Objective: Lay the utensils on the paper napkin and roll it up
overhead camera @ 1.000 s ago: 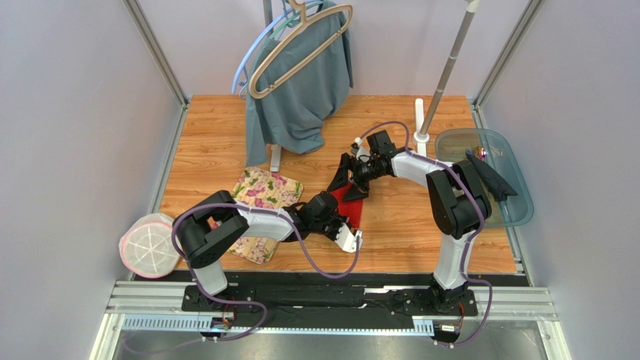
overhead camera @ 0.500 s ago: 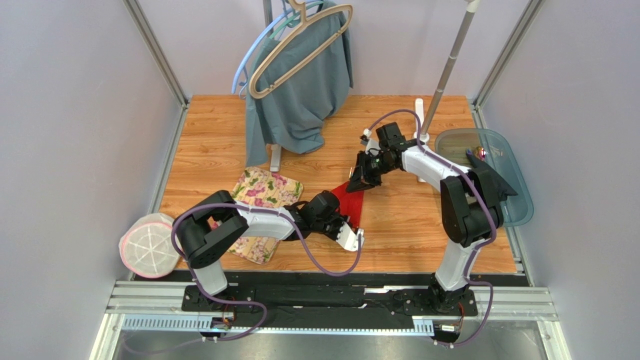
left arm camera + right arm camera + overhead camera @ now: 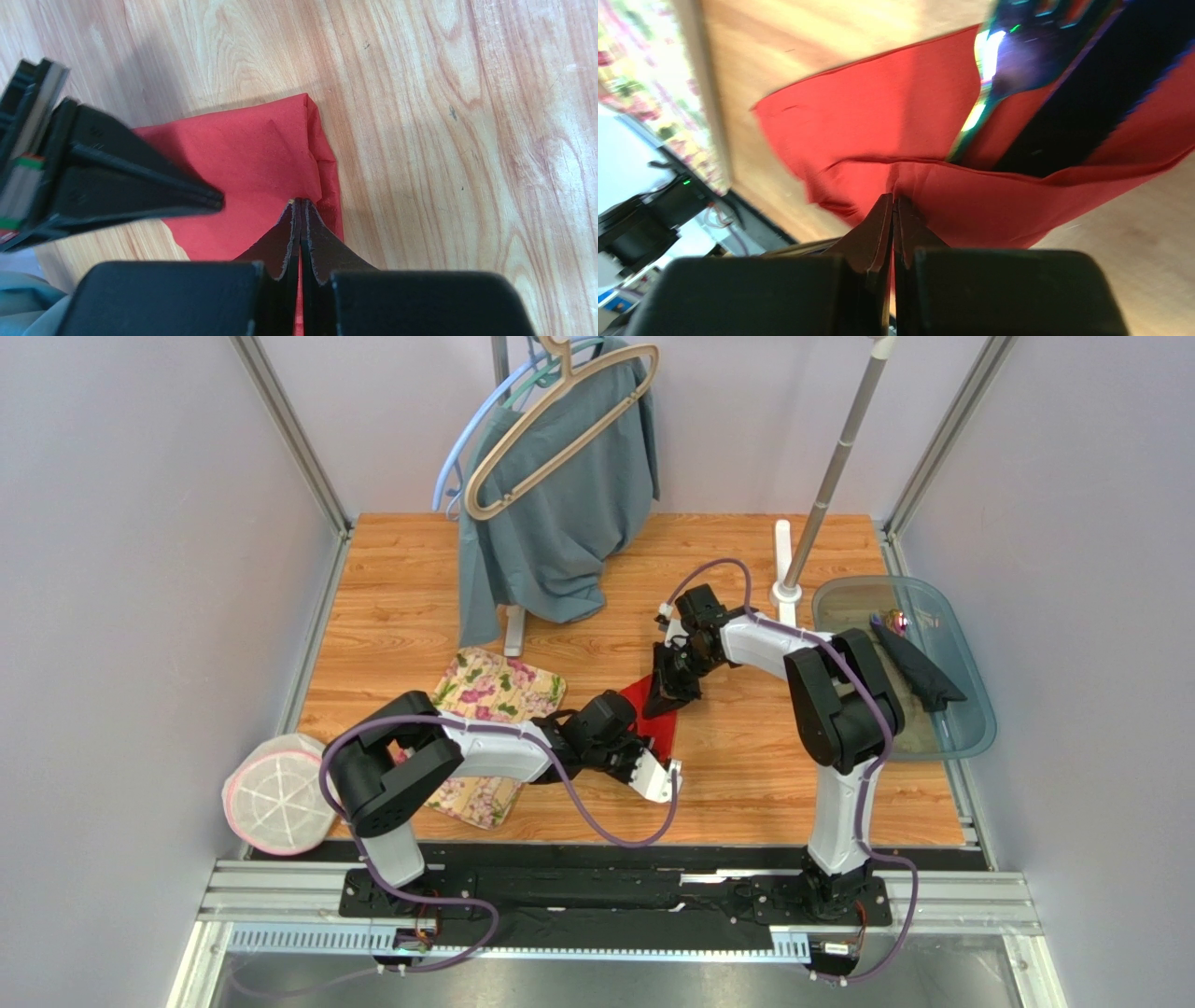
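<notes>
Our right gripper has swung back down onto the paper napkin. It and our left gripper each pinch a red fold. We judge rolling is underway; next, the left must let go while the right holds on.

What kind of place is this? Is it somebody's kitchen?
Probably a robot test booth, not a kitchen. The left arm and right arm are bolted to a metal rail at a wooden table walled by plain grey panels, with odd props: a hung garment and a paper napkin.
</notes>
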You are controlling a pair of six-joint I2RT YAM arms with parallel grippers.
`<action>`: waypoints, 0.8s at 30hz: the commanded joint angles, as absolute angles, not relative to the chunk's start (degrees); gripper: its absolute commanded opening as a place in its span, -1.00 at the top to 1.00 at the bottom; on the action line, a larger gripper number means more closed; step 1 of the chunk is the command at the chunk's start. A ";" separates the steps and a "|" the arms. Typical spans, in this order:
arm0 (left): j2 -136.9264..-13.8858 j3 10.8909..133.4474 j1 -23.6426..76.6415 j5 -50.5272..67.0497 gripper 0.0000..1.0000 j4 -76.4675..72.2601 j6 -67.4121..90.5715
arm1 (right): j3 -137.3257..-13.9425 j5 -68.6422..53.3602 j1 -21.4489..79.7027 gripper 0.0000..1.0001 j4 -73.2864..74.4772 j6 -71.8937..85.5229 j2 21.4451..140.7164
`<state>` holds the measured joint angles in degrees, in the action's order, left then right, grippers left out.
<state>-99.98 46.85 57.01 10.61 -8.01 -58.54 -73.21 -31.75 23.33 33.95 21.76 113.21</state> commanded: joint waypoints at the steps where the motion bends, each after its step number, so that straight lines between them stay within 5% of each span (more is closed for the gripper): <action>1: -98.36 48.60 57.48 11.08 0.98 -3.17 -52.93 | -74.88 -26.90 24.08 0.95 32.87 18.99 115.57; 18: -73.21 58.80 39.48 26.63 -0.03 20.13 3.50 | -70.66 -34.00 24.61 1.00 37.35 3.53 117.86; 24: -73.83 56.79 37.09 31.55 -0.04 14.26 16.59 | -70.23 -37.26 24.52 1.00 40.25 -3.25 118.04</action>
